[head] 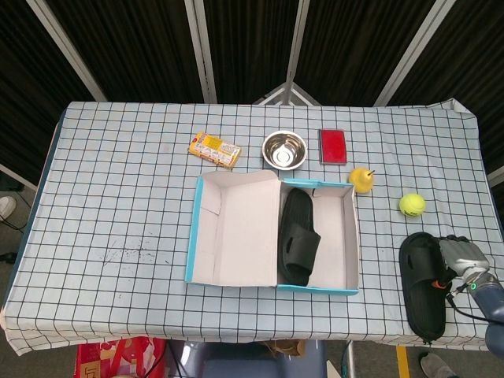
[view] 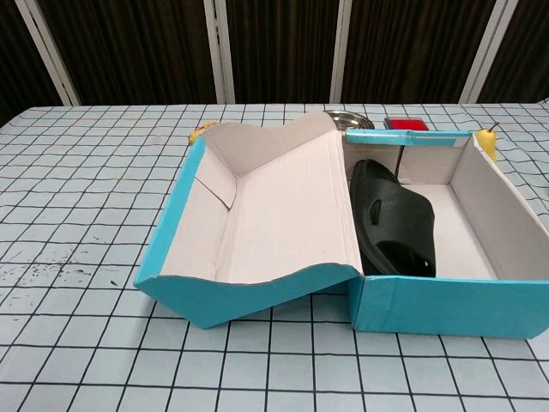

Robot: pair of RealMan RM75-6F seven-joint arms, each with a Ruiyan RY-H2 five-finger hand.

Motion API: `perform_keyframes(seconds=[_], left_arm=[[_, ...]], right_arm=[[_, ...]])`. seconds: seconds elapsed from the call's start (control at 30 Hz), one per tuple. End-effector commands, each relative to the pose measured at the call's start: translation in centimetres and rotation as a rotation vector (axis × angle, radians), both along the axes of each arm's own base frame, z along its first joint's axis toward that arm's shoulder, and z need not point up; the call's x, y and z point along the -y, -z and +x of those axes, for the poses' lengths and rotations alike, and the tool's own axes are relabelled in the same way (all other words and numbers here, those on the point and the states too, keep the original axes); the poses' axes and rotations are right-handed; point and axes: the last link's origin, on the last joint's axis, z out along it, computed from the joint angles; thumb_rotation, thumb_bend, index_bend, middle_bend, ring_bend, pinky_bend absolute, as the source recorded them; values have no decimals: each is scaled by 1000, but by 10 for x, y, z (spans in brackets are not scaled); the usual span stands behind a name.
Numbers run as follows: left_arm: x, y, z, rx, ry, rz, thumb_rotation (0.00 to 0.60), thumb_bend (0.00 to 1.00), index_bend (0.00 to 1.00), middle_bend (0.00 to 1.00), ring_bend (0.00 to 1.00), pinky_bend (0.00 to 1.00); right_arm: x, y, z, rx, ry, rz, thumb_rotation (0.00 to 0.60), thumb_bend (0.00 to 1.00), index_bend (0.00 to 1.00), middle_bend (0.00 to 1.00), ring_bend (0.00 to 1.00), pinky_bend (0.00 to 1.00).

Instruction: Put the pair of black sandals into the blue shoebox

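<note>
**Black sandal at the table's edge: where our second pick could slip**

Blue cardboard frames the job: our blue shoebox (head: 272, 236) sits mid-table with its lid (head: 236, 228) folded open to the left, and 1 black sandal (head: 299, 236) already lies inside the tray, against its left wall. Going left to right along the far side we see a yellow snack packet (head: 215, 149), a steel bowl (head: 284, 149), a red case (head: 332, 146), a yellow pear-like fruit (head: 361, 179) just off the box's far right corner, and a tennis ball (head: 412, 205).

The second black sandal (head: 421, 283) lies well right of the box, close to the tablecloth's (head: 118, 205) front right edge. Our right hand (head: 458, 256) rests against its right side near the toe end; whether the fingers have actually closed around the rim we cannot tell from this angle. The left hand appears in neither view.

We judge the main risks as these. A shallow grip on a floppy rubber sole could let it droop, or push it off the near edge. On the carry leftward, a low path could clip the tennis ball and send it rolling, or catch the box's right wall and shove the light carton. The free half of the tray is narrow, so a crooked release could leave the sandal propped on the wall or on its mate.
</note>
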Motion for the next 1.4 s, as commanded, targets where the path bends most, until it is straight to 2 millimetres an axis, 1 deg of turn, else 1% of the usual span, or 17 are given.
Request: perform_keyframes(seconds=[0.03, 0.13, 0.27, 0.5, 0.7, 0.87, 1.0, 1.2, 1.4], left_arm=[[0, 0, 0, -1, -3, 0, 600, 503, 159, 33, 0, 117], [0, 1, -1, -3, -5, -3, 600, 503, 159, 32, 0, 117], [-1, 2, -1, -3, -7, -6, 600, 503, 159, 32, 0, 117], [-2, 3, 0, 2, -2, -10, 600, 503, 159, 32, 0, 117], [-2, 3, -1, 6, -3, -11, 600, 503, 159, 32, 0, 117], [-2, 2, -1, 9, -1, -10, 600, 503, 159, 32, 0, 117], [-2, 1, -2, 13, -1, -7, 600, 504, 159, 32, 0, 117], [-2, -1, -3, 23, 1, -3, 600, 503, 159, 32, 0, 117], [0, -4, -3, 34, 8, 5, 600, 503, 159, 32, 0, 117]], right_arm=[[2, 1, -1, -6, -1, 3, 600, 106, 195, 188, 0, 0], [4, -1, -3, -14, 3, 4, 600, 106, 225, 224, 0, 0], [5, -1, -4, -19, 2, 9, 600, 119, 315, 311, 21, 0], [8, 0, 0, -20, -13, 11, 600, 290, 488, 450, 135, 0], [10, -1, 4, -15, -30, -9, 600, 331, 587, 506, 187, 0], [11, -4, 9, -5, -36, -21, 600, 336, 607, 526, 204, 0], [12, -9, 14, -3, -48, -31, 600, 338, 613, 535, 209, 0], [15, -27, 23, -2, -62, -73, 600, 370, 632, 543, 209, 0], [22, -52, 42, 27, -85, -155, 600, 392, 647, 553, 210, 0]])
